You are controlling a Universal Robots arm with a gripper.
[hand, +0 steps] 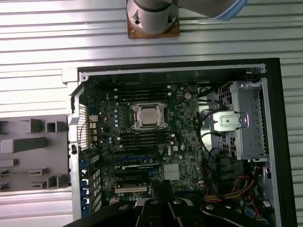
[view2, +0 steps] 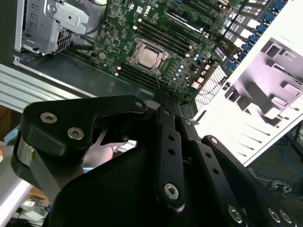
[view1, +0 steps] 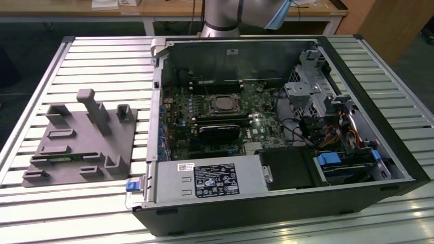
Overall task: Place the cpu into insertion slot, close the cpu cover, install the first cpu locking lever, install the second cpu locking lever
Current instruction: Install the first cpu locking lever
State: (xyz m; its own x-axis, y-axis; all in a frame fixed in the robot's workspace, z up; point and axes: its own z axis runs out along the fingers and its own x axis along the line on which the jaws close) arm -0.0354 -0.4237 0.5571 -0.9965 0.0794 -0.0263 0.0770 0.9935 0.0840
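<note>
Silver-grey cpu (hand: 149, 116) seated in insertion slot (hand: 134, 124) mid-mobo (hand: 187, 137), straight ahead of & well below gripper (view2: 168, 98), hung high over open pc case (hand: 285, 142) w/ jaws pressed together on nothing.

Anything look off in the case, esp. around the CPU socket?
Nothing stands out. The cpu lies flat and square on the motherboard, the cpu cover frames it evenly, and nothing lies across it. Whether the locking levers are latched is too small to judge.
</note>
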